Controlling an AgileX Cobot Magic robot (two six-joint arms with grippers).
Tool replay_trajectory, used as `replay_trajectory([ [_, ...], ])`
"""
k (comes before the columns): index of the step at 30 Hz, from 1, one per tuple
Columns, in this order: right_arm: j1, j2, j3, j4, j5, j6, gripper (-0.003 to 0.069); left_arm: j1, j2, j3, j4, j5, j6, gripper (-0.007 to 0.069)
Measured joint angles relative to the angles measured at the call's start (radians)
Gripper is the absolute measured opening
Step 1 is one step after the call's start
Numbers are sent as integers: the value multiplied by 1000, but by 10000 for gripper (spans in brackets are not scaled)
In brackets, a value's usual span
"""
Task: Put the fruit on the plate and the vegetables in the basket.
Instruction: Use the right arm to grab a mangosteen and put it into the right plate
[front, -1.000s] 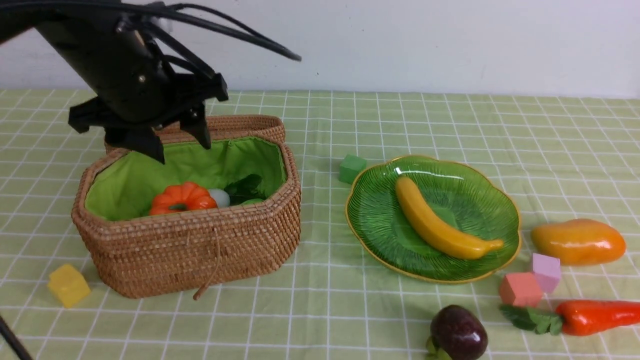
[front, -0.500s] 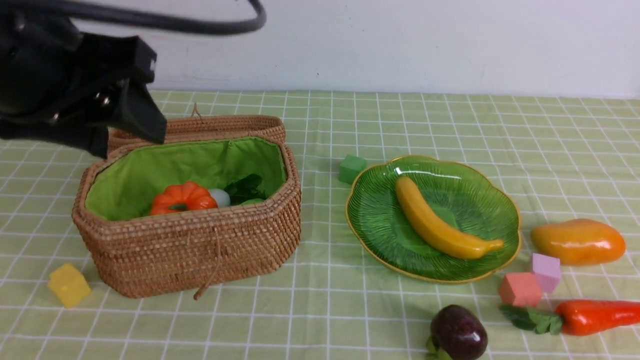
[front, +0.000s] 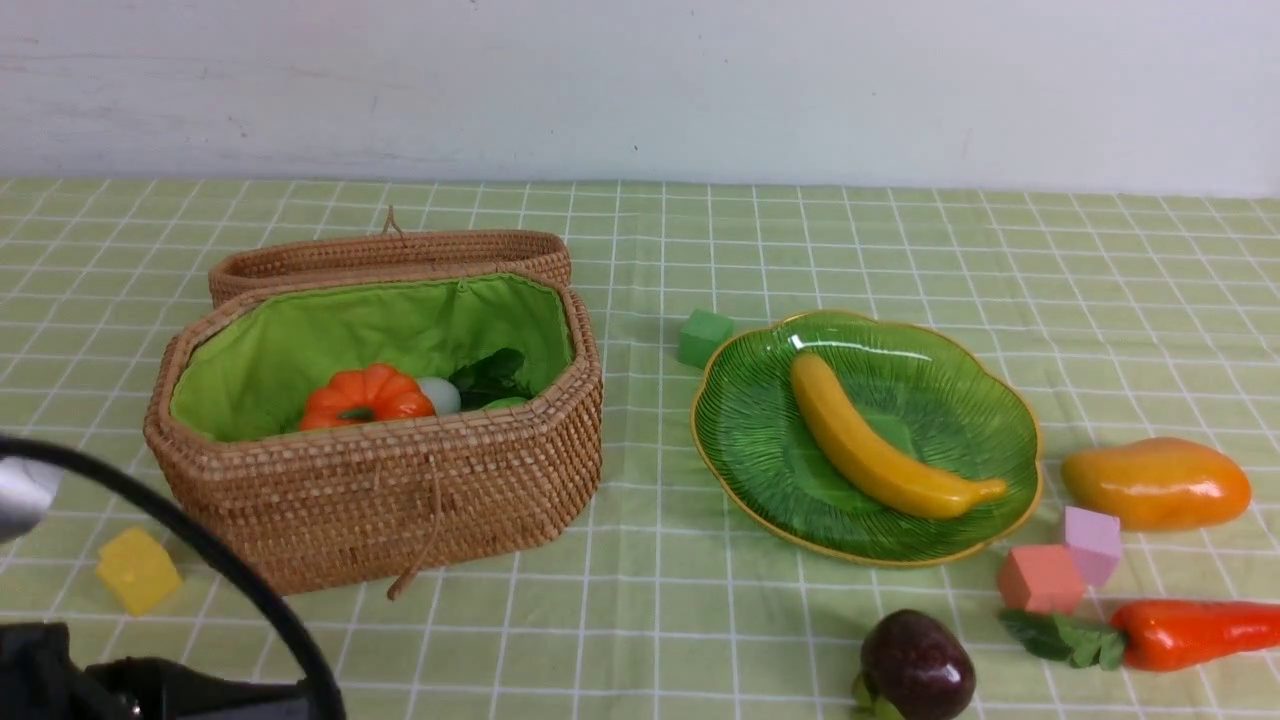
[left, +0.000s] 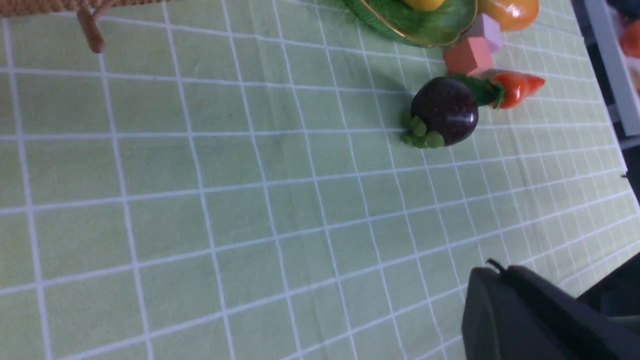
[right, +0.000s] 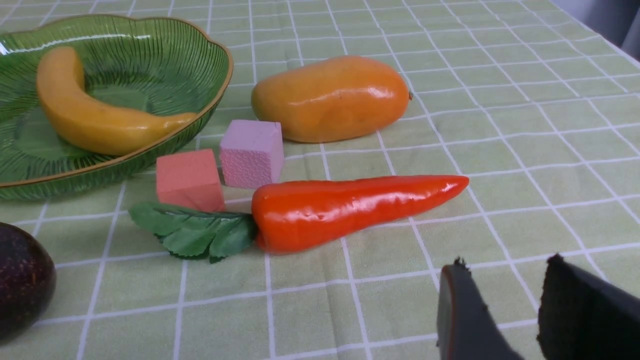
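The wicker basket (front: 380, 500) stands open at the left, holding an orange pumpkin (front: 365, 395), a white radish (front: 440, 395) and green leaves. A yellow banana (front: 880, 440) lies on the green plate (front: 760, 430). On the cloth to the right of the plate lie the mango (front: 1155, 483) and the carrot (front: 1190, 632). The dark purple fruit (front: 915, 665) sits near the front edge. My left gripper (left: 495, 267) is shut and empty, well short of the purple fruit (left: 445, 111). My right gripper (right: 505, 265) is open and empty, just short of the carrot (right: 350, 207).
Foam blocks lie about: a green one (front: 703, 337) behind the plate, a yellow one (front: 137, 570) left of the basket, a salmon one (front: 1040, 580) and a lilac one (front: 1092, 540) between plate and carrot. My left arm (front: 150, 690) and its cable fill the near left corner.
My left arm has pulled back from above the basket to the near left corner, and its gripper has gone from open to shut. The objects have not moved.
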Motion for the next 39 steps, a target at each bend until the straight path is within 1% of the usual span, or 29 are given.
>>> replay_trajectory([
  [3, 0, 0, 0, 0, 0, 0, 242, 0, -32, 42, -32, -42, 40, -13],
  [7, 0, 0, 0, 0, 0, 0, 242, 0, -35, 48, -41, -44, 51, -13],
  [12, 0, 0, 0, 0, 0, 0, 242, 0, -35, 48, -37, -46, 54, -13],
  [15, 0, 0, 0, 0, 0, 0, 242, 0, -35, 48, -9, -56, 55, -13],
  [17, 0, 0, 0, 0, 0, 0, 242, 0, -35, 48, 52, -97, 55, -13],
  [18, 0, 0, 0, 0, 0, 0, 242, 0, -35, 48, 52, -102, 55, -13],
  [20, 0, 0, 0, 0, 0, 0, 242, 0, -41, 60, 142, -194, 55, -13],
  [25, 0, 0, 0, 0, 0, 0, 242, 0, -171, 165, 268, -414, 55, -13],
  [27, 0, 0, 0, 0, 0, 0, 242, 0, -266, 230, 362, -503, 44, -13],
  [29, 0, 0, 0, 0, 0, 0, 242, 5, -348, 287, 468, -545, 15, -13],
  [30, 0, 0, 0, 0, 0, 0, 242, 24, -422, 327, 555, -554, -22, -13],
  [31, 0, 0, 0, 0, 0, 0, 242, 32, -453, 346, 585, -553, -46, -13],
  [32, 0, 0, 0, 0, 0, 0, 242, 69, -516, 381, 633, -544, -100, -13],
  [36, 0, 0, 0, 0, 0, 0, 242, 169, -634, 468, 697, -475, -249, -13],
  [39, 0, 0, 0, 0, 0, 0, 242, 183, -638, 510, 704, -412, -287, -13],
])
